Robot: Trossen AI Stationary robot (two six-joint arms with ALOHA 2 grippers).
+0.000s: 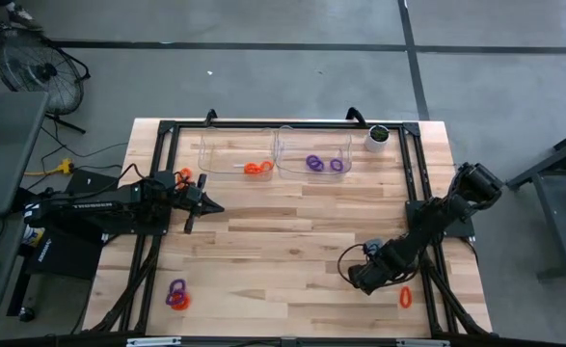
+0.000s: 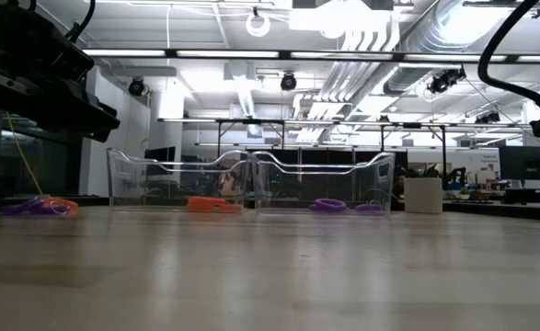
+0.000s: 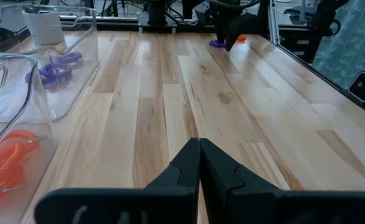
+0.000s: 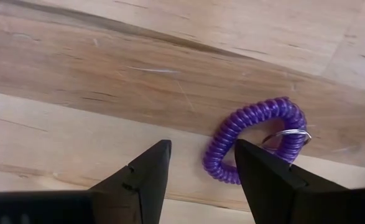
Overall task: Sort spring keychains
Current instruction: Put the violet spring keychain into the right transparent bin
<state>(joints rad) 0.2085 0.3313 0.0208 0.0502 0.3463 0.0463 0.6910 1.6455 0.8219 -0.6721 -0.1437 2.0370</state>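
Observation:
A purple spring keychain (image 4: 257, 138) with a metal ring lies flat on the table at the near right. My right gripper (image 4: 201, 149) is open and low over it; one finger (image 4: 263, 174) stands in front of the coil's near part, the other on bare wood beside it. In the high view this gripper (image 1: 358, 278) hides the keychain. An orange keychain (image 1: 405, 297) lies next to it. My left gripper (image 1: 205, 204) is shut and empty at the table's left (image 3: 199, 163). A purple and orange pair (image 1: 176, 294) lies near left, and another orange one (image 1: 184, 175) by the left arm. My right gripper comes down from above with its fingers open. One finger covers the near part of the purple coil (image 4: 222, 163). I cannot tell whether it touches the coil. The keychain lies flat on the table.
Two clear bins stand at the far edge: the left one (image 1: 227, 140) holds orange keychains (image 1: 256, 169), the right one (image 1: 345, 145) purple ones (image 1: 313, 162). A white cup (image 1: 378, 137) stands at the far right. Bare wood lies in the table's middle (image 1: 292, 241).

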